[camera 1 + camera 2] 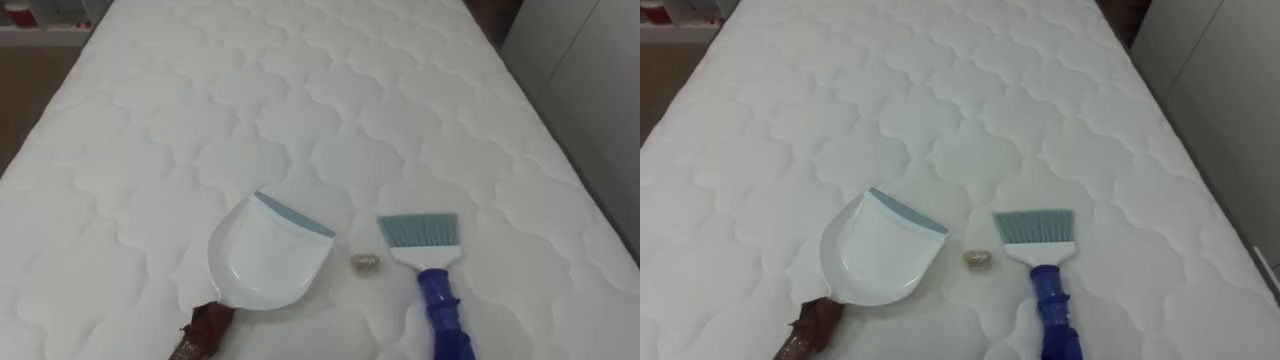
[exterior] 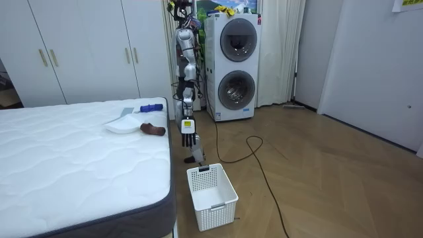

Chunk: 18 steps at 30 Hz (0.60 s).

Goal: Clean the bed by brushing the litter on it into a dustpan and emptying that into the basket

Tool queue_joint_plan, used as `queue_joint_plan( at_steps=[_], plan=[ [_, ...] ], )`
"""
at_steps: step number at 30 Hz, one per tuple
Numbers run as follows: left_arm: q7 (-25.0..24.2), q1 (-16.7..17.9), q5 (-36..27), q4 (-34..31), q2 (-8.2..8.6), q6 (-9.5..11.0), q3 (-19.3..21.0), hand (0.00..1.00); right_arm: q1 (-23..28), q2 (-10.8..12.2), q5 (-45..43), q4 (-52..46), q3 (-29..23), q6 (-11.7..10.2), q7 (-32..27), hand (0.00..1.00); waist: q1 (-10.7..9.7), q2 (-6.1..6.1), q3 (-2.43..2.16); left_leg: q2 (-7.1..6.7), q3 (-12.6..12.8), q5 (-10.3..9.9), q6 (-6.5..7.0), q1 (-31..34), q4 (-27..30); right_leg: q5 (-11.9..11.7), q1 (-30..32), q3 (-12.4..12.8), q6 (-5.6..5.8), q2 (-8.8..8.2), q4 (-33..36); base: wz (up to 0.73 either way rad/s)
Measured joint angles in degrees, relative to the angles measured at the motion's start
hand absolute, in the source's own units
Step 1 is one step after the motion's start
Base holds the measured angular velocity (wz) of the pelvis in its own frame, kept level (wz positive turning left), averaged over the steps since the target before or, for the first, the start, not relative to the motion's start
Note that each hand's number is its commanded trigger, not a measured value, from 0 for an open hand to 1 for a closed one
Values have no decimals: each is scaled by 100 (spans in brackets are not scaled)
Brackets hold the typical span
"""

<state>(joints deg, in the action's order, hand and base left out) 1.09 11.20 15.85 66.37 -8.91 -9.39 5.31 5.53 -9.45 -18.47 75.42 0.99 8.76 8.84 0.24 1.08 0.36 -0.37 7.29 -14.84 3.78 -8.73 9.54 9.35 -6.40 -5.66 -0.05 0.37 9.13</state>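
The debris (image 1: 365, 262) lies on the bed (image 1: 300, 100) between dustpan (image 1: 265, 255) and brush (image 1: 430, 270), touching neither. The left robot hand (image 2: 188, 137) hangs beside the bed, well apart from the debris, fingers relaxed. Dustpan and floor basket (image 2: 215, 201) are empty.

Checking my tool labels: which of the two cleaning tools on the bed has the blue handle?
The brush, bristles grey-blue; the white dustpan has a brown handle.

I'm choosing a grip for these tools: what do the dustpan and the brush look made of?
The dustpan looks like glossy white hard plastic by its smooth sheen, with a grey-blue lip, perhaps rubber. The brush: shiny translucent blue handle, likely plastic; fine grey-blue bristles, probably synthetic.
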Motion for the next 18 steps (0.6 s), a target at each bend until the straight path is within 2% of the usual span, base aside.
queue_joint_plan(
  at_steps=[2, 13, 18],
  plan=[
    [8, -2, 2, -2, 0, 0, 3, 0, -9, 0, -7, -9, 0, -7, -2, 0, 0, -14, -8, 0, 2, 0, 0, 0, 0, 0, 1, 0, 0, 0, -1, 0],
    [384, -30, 6, -2, 2, 0, 3, 0, -209, -1, 17, -8, 4, -18, -80, 0, 13, -4, 12, 2, 34, 1, 1, -2, 12, 2, 32, 53, 1, 5, 63, -1],
    [596, -37, 5, -32, 8, 20, 24, 0, -222, -3, 128, -7, 4, -128, -196, 0, 9, 3, 17, 2, 20, 1, 1, -1, 11, 4, 28, 48, 1, -7, 59, 0]
  ],
)
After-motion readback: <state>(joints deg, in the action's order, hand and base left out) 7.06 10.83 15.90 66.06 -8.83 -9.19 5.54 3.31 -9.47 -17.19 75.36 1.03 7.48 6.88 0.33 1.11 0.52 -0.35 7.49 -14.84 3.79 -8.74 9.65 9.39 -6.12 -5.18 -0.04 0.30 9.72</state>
